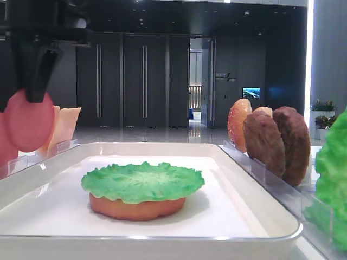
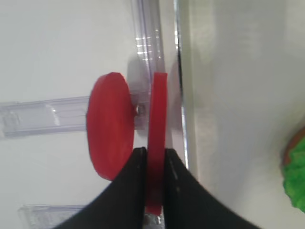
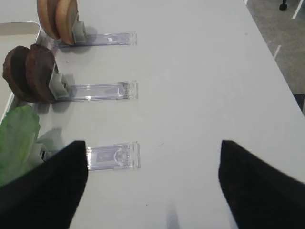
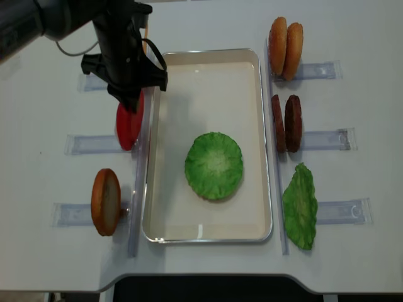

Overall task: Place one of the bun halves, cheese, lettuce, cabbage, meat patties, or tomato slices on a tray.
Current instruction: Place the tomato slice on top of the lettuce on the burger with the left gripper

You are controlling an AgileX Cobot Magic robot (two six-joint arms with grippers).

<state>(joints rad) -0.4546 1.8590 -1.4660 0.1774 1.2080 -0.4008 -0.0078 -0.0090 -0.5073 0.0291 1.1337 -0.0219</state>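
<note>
My left gripper (image 2: 155,155) is shut on a red tomato slice (image 2: 157,114), held on edge between the black fingers beside the tray's left rim. A second tomato slice (image 2: 109,126) stands in the clear rack right beside it. From above, the left gripper (image 4: 130,95) hangs over the tomato slices (image 4: 129,126), just left of the white tray (image 4: 208,69). In the tray a green lettuce leaf (image 4: 214,165) lies on a flat bun half (image 1: 135,208). My right gripper (image 3: 152,183) is open over bare table, holding nothing.
Right of the tray, clear racks hold two bun halves (image 4: 285,41), two meat patties (image 4: 285,123) and a lettuce leaf (image 4: 300,204). At the front left stands another bun half (image 4: 105,201). Cheese slices (image 1: 64,127) stand at the back left.
</note>
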